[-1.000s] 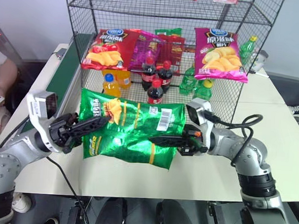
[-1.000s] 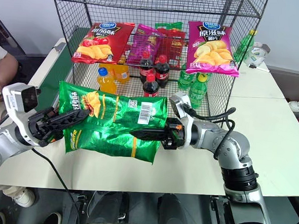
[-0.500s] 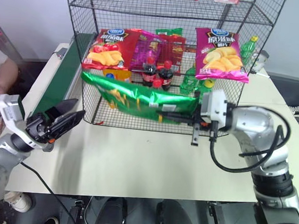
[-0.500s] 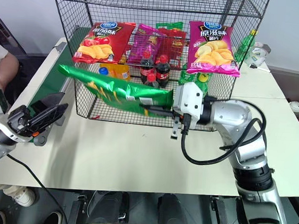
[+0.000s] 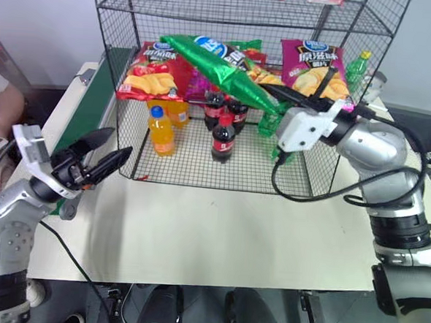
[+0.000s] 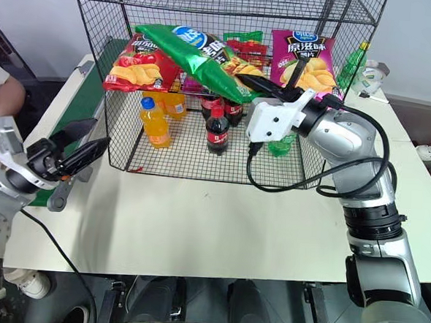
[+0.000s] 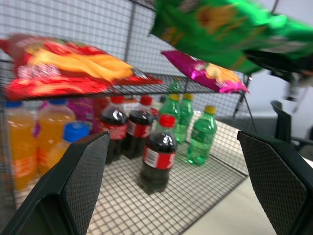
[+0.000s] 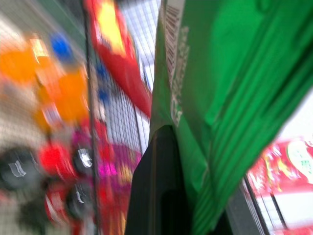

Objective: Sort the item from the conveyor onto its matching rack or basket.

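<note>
My right gripper is shut on one end of the item, a large glossy green crisp bag. The bag hangs in the air, slanting up toward the left in front of the rack's crisp-bag tier. In the right wrist view the green bag lies pressed against a black finger. Low on the left, my left gripper is open and empty, well apart from the bag, near the rack's front left corner. The dark-green conveyor runs along the left side of the table.
On the rack's tier lie a red crisp bag and a magenta bag. Below stand orange bottles, cola bottles and green bottles. A person's arm is at the far left. The white table stretches in front.
The left gripper let go of the green bag, opened wide and drew back to the left. The right gripper rolled and lifted the bag up to the crisp-bag tier.
</note>
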Robot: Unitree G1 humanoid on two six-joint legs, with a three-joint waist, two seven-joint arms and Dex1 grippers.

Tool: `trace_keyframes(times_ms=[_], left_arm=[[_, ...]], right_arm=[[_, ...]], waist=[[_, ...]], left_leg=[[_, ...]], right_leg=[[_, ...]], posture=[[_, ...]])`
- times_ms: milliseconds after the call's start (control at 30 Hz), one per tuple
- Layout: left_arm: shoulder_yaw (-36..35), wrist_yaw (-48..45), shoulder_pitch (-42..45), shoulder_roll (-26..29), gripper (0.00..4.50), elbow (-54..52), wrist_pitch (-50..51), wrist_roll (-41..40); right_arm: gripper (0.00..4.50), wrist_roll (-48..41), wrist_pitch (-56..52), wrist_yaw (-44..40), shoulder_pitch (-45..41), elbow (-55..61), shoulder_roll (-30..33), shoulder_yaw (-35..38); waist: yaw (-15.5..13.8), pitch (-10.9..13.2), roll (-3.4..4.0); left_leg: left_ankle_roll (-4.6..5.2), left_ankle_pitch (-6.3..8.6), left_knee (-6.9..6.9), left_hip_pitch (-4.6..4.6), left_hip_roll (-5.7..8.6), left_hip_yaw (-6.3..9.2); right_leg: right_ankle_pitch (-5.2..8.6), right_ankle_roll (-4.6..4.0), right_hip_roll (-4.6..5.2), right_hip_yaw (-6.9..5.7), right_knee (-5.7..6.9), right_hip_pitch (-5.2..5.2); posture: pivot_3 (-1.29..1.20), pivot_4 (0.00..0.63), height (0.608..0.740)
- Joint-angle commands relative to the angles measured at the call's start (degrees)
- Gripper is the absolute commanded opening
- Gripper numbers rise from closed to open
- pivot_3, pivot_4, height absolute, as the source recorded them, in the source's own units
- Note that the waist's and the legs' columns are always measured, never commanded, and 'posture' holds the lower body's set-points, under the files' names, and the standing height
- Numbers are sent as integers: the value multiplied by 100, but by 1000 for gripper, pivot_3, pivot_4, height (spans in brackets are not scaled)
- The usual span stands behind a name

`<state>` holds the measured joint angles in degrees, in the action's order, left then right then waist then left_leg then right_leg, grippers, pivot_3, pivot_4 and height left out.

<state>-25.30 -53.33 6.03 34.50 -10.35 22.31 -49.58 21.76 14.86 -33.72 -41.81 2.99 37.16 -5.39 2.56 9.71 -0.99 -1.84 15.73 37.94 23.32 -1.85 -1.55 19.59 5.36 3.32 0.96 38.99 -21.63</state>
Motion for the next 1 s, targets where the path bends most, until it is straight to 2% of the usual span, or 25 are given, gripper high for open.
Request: trace_keyframes(times_ms=[33,133,367,700,1000], left_arm=[[15,-3,4,5,4455,-193,-226,178],[29,76,-9,-83,4455,-222,-295,232],[9,180,-151,-211,4455,-299,-512,365],[115,244,-146,-331,4455,-301,-696,460],[159,271,-93,-329,4455,-323,-661,475]], right_arm=[[0,825,-256,416,-258,0,-84,-276],[0,1193,-1220,470,-401,-177,-502,-464],[0,1630,-2274,699,-508,-238,-967,-603],[0,1922,-2830,818,-700,-633,-947,-859],[0,1684,-3002,1059,-885,-982,-1420,-957]], waist=[[-5,0,0],[4,0,0],[-28,0,0],[-7,0,0],[2,0,0]], left_leg=[[0,0,0,0,0,0],[-1,-1,-1,2,-2,-2],[-1,-1,-1,7,2,-3],[-1,-1,-1,7,2,-3],[-1,-1,-1,7,1,-3]], right_leg=[[0,0,-1,1,1,-2],[0,0,-2,2,1,-4],[0,0,3,2,3,-9],[0,0,3,1,4,-10],[0,0,1,1,6,-10]], posture=[[0,150,739],[0,150,739],[0,150,739],[0,150,739],[0,150,739]])
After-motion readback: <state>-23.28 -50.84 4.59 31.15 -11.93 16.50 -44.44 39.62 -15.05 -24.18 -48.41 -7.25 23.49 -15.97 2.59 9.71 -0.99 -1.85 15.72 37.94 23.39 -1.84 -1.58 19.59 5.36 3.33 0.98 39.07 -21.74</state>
